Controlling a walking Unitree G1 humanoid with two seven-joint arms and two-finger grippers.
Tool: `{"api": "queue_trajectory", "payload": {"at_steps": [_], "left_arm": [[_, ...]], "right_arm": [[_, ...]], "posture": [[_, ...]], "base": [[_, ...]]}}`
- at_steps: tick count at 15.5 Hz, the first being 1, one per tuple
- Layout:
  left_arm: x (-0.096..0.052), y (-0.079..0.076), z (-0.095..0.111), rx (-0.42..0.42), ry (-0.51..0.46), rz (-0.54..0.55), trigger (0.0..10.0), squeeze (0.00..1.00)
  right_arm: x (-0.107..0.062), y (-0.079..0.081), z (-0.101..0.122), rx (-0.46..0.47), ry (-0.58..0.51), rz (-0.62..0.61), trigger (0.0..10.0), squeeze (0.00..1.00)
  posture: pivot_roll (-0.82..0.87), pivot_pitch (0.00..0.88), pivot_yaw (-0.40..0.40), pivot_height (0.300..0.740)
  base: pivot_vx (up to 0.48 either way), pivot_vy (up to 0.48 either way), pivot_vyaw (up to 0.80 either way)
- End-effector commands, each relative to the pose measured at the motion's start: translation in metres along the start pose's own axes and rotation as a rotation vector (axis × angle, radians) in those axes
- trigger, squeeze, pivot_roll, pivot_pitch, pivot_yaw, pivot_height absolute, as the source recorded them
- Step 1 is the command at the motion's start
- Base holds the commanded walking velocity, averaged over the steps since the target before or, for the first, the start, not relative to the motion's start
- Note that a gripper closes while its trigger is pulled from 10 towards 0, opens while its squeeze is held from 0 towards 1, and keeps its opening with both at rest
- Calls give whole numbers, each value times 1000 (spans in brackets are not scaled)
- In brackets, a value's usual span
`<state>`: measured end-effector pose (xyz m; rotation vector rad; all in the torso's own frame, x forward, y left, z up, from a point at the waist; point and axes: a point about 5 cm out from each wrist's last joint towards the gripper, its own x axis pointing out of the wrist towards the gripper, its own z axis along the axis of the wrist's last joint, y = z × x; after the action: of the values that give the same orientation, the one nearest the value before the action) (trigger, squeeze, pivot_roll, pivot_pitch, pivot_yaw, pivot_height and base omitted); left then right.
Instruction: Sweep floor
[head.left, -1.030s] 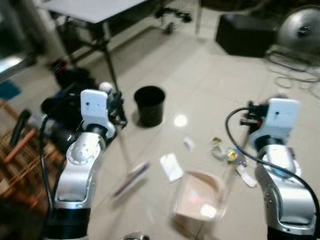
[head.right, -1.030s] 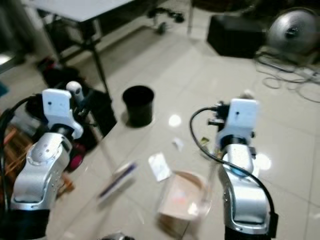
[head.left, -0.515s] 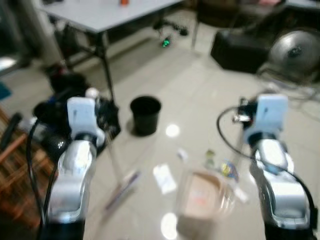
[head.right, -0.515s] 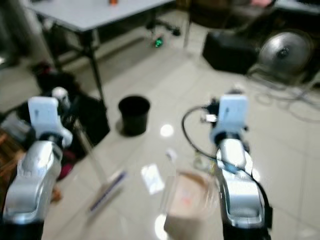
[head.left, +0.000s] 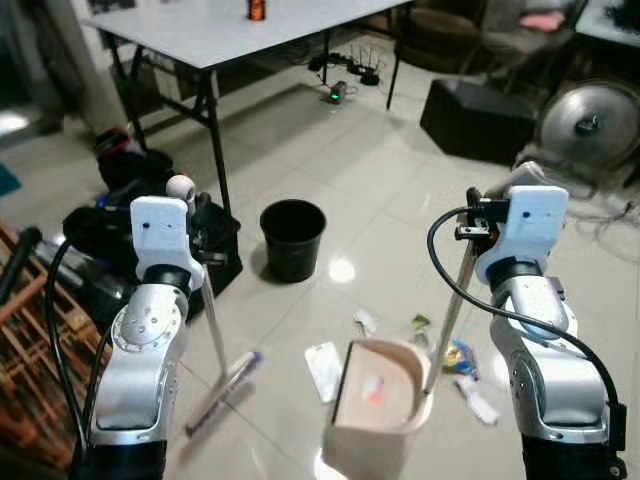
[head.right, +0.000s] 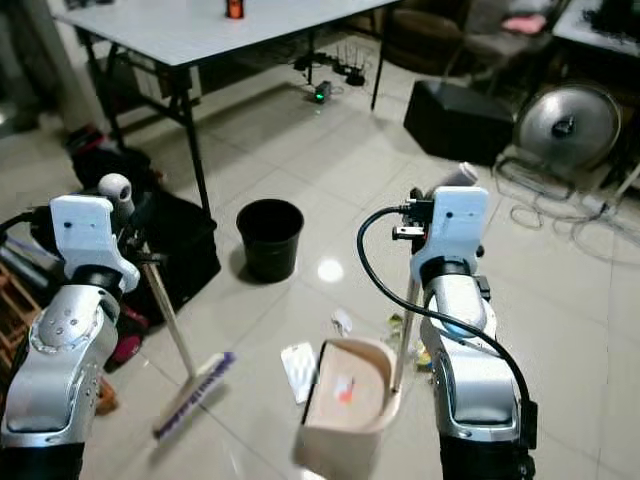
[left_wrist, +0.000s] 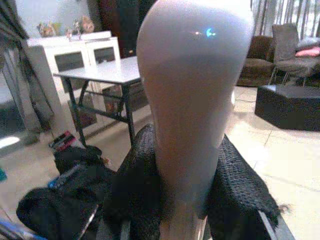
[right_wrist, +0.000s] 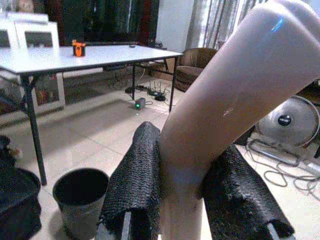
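Note:
My left gripper (left_wrist: 187, 200) is shut around the top of a pale broom handle (head.left: 212, 320). The broom slants down to its purple-bristled head (head.left: 225, 390), which rests on the tiles. My right gripper (right_wrist: 185, 200) is shut on the long handle (head.left: 450, 310) of a beige dustpan (head.left: 375, 400). The pan stands on the floor between my arms. Litter lies around the pan: a white wrapper (head.left: 322, 358) at its left, a small white scrap (head.left: 364, 320), coloured wrappers (head.left: 458, 355) and a white strip (head.left: 478, 400) on its right.
A black bin (head.left: 293, 238) stands beyond the litter. Behind it a grey table (head.left: 230, 25) carries an orange can (head.left: 257, 10). Black bags (head.left: 130, 170) and a wooden rack (head.left: 30, 390) crowd the left. A black box (head.left: 478, 120), a fan (head.left: 590, 125) and cables lie at the right.
The whole view has shifted and sharpened as the camera moved. Both grippers keep their hold on the handles. The dustpan sits a little closer to the white wrapper.

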<state>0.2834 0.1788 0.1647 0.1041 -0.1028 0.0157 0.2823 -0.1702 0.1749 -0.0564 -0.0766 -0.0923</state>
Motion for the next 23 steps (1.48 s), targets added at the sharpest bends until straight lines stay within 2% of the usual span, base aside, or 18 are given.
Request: {"api": "queue_trajectory", "payload": {"at_steps": [1, 5, 17, 23], "left_arm": [[7, -14, 11, -27, -52, -65, 10000, 0], [11, -19, 11, -30, -50, -91, 10000, 0], [20, -25, 12, -47, -65, -108, 10000, 0], [18, -25, 10, -49, -66, -98, 10000, 0]], "right_arm": [[-3, -10, 2, 15, -16, -57, 10000, 0], [-8, -11, -1, 21, -10, -70, 10000, 0], [-8, -13, 0, 0, -17, -86, 10000, 0], [-5, -13, 0, -5, -13, -84, 10000, 0]], "posture": [[17, 0, -6, 740], [4, 0, 10, 740], [-26, 0, 21, 740], [-18, 0, 11, 740]], "base": [[337, 0, 0], [337, 0, -703], [338, 0, 0], [339, 0, 0]]}}
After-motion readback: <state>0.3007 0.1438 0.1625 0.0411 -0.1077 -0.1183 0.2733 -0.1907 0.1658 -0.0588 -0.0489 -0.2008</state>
